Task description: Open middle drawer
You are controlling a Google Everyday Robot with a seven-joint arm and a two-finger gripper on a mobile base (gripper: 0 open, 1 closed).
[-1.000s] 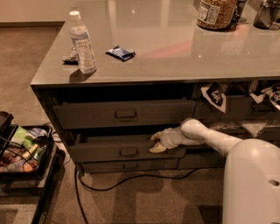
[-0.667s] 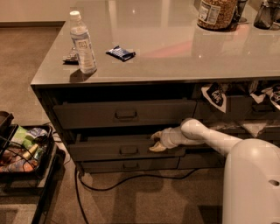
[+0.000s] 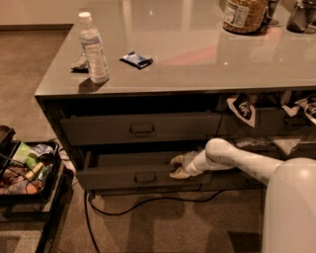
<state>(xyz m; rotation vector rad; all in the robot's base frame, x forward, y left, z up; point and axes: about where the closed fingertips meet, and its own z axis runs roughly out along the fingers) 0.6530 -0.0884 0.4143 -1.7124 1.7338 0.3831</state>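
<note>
The middle drawer (image 3: 113, 177) is dark grey with a small central pull handle (image 3: 144, 177). It stands partly pulled out from under the counter, and a strip of its inside shows behind the front. My gripper (image 3: 178, 167) is at the top edge of the drawer front, just right of the handle. One finger (image 3: 177, 159) is inside the drawer and the other is in front, so the gripper is shut on the front panel. My white arm (image 3: 232, 159) reaches in from the lower right.
The taller top drawer (image 3: 140, 128) above is closed. On the counter (image 3: 197, 69) are a water bottle (image 3: 94, 47), a dark snack packet (image 3: 136, 60) and a jar (image 3: 244, 15). A black cart of snacks (image 3: 24, 173) stands at the left. A cable (image 3: 148, 201) lies on the floor.
The middle drawer has slid a little farther out toward the camera, and my gripper has come with it. Nothing on the counter has moved.
</note>
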